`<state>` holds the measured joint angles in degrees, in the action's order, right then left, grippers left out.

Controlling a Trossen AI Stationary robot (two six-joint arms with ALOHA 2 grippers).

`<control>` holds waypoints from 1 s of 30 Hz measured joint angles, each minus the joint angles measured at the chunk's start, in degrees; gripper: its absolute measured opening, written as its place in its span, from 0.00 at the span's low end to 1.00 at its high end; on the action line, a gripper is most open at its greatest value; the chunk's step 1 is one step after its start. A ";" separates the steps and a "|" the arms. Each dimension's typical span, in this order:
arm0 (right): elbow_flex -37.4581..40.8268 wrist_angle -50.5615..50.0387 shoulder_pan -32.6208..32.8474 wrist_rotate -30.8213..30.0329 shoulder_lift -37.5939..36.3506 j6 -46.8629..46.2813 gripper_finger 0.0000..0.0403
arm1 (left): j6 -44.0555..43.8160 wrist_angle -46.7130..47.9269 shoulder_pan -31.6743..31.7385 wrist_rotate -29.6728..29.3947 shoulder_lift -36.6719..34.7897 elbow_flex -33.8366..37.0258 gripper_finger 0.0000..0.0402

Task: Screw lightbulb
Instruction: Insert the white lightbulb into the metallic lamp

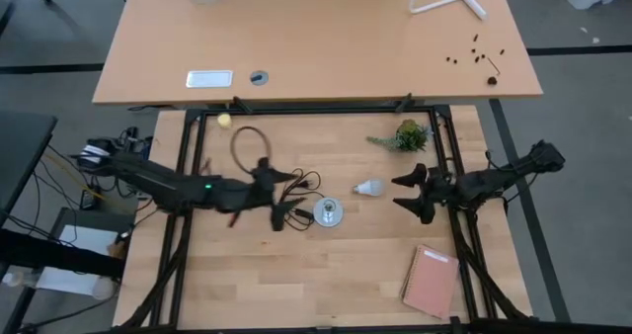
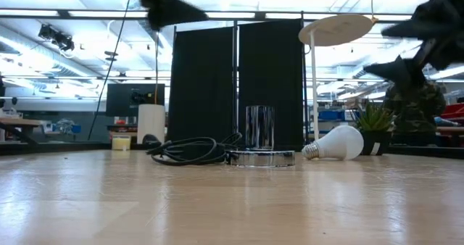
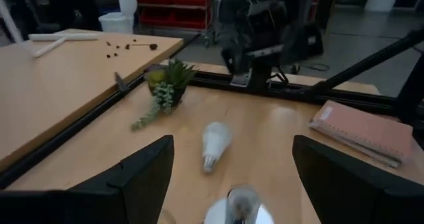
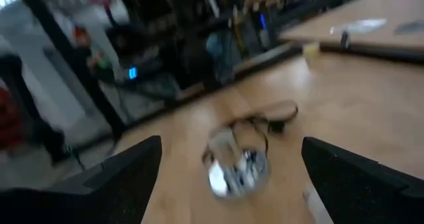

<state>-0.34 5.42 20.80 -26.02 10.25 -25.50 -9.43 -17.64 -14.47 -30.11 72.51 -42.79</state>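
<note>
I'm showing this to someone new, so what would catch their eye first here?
The white lightbulb lying on its side mid-table, just beside the silver socket disc with its black cord. The left gripper and right gripper flank them, both open and empty.

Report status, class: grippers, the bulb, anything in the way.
Left gripper open beside socket disc. Right gripper open, empty, near lightbulb. Bulb lying on table, untouched. Black cord coiled by socket; path to bulb looks clear.

Shows a white pear-shaped lightbulb (image 3: 214, 143) lying on its side ahead between the spread jaws, a round silver socket (image 3: 240, 207) nearer, a small green plant (image 3: 162, 85) beyond.
</note>
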 joint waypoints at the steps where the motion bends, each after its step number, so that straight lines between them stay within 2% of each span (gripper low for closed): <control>1: 0.00 -0.67 0.00 0.24 0.96 0.14 0.93 | -0.11 1.49 0.67 0.82 2.28 -2.31 0.78; 7: -4.64 -13.21 -2.03 -5.18 6.99 -1.75 0.92 | -3.86 9.73 5.83 8.26 13.96 -14.69 0.78; 11: -5.99 -16.28 -5.50 -4.11 11.92 -1.85 0.92 | -2.84 10.06 8.24 11.78 20.62 -20.15 0.78; 17: -6.05 -15.25 -11.11 -1.05 19.08 1.47 0.92 | -1.24 14.84 11.60 19.32 29.04 -28.60 0.78; 22: -6.06 -8.34 -15.01 2.35 23.28 5.04 0.92 | -0.02 19.32 13.44 21.42 32.81 -33.26 0.78; 26: -6.10 -5.51 -19.10 7.16 27.16 7.49 0.92 | 0.15 20.68 14.87 25.04 34.66 -34.65 0.78; 30: -6.10 -1.00 -21.88 12.68 31.76 8.69 0.92 | 3.21 21.32 14.73 23.78 34.87 -34.78 0.77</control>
<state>-6.44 4.43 -1.09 -13.34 42.00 -16.81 -6.22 3.69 0.26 -6.32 107.38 -77.57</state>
